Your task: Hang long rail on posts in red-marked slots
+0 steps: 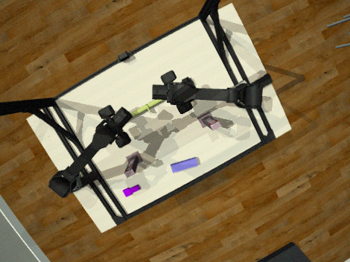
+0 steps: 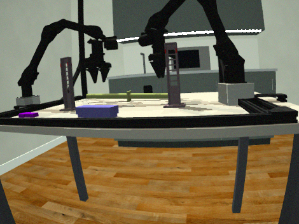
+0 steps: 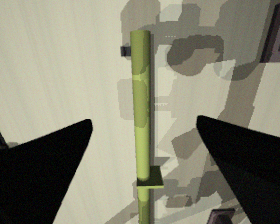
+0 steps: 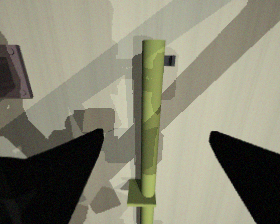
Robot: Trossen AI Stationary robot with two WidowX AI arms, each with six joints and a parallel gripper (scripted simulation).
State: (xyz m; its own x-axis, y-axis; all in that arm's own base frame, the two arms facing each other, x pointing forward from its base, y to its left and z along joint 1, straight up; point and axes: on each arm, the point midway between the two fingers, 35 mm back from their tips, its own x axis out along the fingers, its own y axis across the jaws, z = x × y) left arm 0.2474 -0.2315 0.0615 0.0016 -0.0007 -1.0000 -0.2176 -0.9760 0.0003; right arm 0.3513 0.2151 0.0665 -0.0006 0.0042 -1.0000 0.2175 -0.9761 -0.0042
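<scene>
The long yellow-green rail (image 1: 147,106) lies flat on the table; it also shows in the front view (image 2: 127,95). My left gripper (image 2: 159,70) hangs open a little above one end of the rail. In the left wrist view the rail (image 3: 141,105) runs between the open fingers, with its end hook (image 3: 124,50) at the top. My right gripper (image 2: 98,71) hangs open above the other end. In the right wrist view the rail (image 4: 151,120) lies between the open fingers. Two slotted posts (image 2: 67,83) (image 2: 173,80) stand upright with red marks near their tops.
A blue block (image 1: 184,164) and a small purple block (image 1: 131,190) lie near the table's front edge. The posts (image 1: 132,164) (image 1: 209,121) stand between the rail and those blocks. A black frame (image 1: 223,42) borders the table.
</scene>
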